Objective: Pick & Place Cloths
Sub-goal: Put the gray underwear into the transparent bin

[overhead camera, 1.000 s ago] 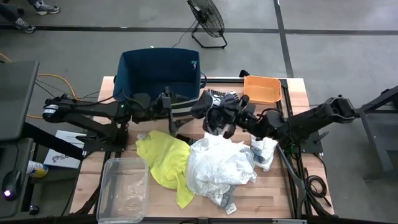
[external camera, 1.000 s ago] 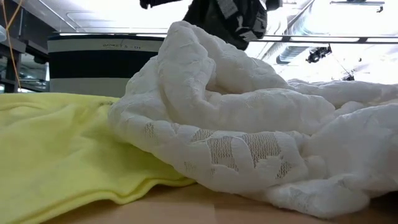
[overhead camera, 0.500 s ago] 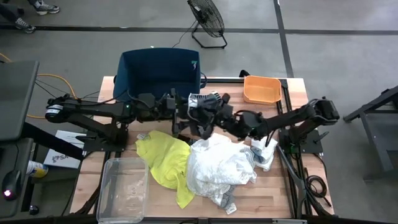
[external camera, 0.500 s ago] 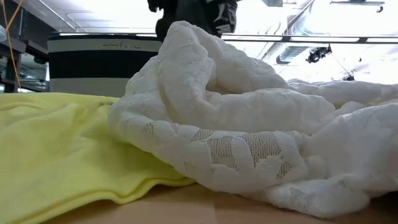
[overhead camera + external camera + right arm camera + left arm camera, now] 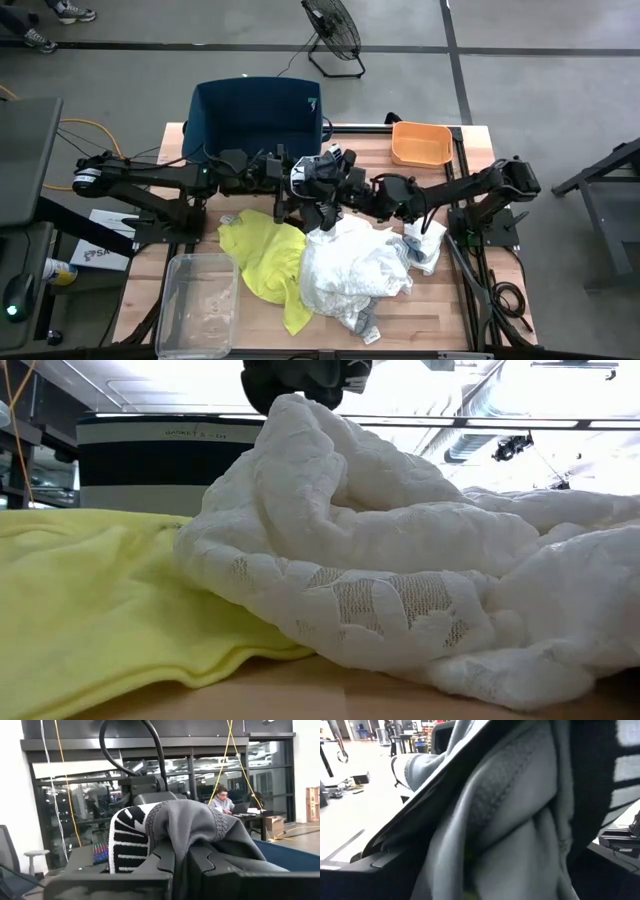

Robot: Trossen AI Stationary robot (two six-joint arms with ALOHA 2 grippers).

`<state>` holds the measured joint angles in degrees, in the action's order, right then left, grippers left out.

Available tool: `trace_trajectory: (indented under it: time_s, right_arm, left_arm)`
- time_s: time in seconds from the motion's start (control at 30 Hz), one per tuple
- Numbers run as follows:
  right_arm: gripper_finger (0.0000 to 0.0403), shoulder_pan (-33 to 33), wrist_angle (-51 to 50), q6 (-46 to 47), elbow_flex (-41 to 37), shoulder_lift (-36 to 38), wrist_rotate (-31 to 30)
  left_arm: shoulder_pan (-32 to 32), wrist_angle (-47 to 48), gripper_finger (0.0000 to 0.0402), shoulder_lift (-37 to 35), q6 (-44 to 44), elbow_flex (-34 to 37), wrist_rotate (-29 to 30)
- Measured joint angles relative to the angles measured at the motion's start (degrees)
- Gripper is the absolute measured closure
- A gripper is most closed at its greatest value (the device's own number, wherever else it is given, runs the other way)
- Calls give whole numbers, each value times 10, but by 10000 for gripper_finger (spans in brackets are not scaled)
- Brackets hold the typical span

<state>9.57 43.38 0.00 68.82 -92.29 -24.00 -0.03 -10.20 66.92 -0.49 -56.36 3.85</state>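
Hidden: the left gripper (image 5: 283, 178) meets the bundle at mid-table; its wrist camera is smothered in grey and black fabric, so I cannot tell how its fingers sit.
Right gripper (image 5: 335, 188): fingers pinched together on the black-and-white patterned piece (image 5: 127, 842), which drapes over them with grey fabric (striped white on black).
Patterned piece, position: held above the table just in front of the dark-blue bin (image 5: 255, 115), between the two arms.
Bin: inside looks dark; contents hard to make out.
Orange tray (image 5: 421, 143): at the far right corner, nothing visible in it.
Clear tub (image 5: 197, 303): near left corner.
Neon-yellow garment (image 5: 262, 255): crumpled flat, touching the large white garment (image 5: 352, 265).
White garment: lacy, heaped high in the low view.
Small white-blue rag (image 5: 422, 243): just right of the white heap.
Background: a person seated at a desk, through the right wrist camera.
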Motion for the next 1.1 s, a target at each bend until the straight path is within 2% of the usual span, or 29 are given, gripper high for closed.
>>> trace_trajectory:
  time_s: [0.13, 0.27, 0.43, 0.63, 0.67, 0.9, 0.97, 1.1]
  right_arm:
    - [398, 0, -1, 1, 0, 0, 1]
    - [398, 0, -2, -1, 0, 0, 0]
    - [398, 0, -9, -2, 0, 0, -16]
    - [398, 0, -13, -2, 0, 0, -19]
    - [398, 0, -14, -2, 0, 0, -20]
    - [376, 12, -21, -17, -1, 0, -81]
    - [358, 18, -30, -18, -1, 4, -110]
    - [301, 29, -66, -16, -1, 21, -121]
  left_arm:
    - [0, -8, 37, 0, 0, 0, -16]
    - [0, -7, 98, 0, -17, 0, -16]
    - [0, -6, 200, 0, -28, 0, -18]
    - [0, 4, 357, 0, -22, 0, -21]
    - [0, 7, 374, 0, -18, 0, -22]
    - [0, 24, 377, 0, 1, 0, -23]
    - [0, 32, 377, 0, 1, 0, -23]
    - [0, 41, 377, -2, 2, 0, -23]
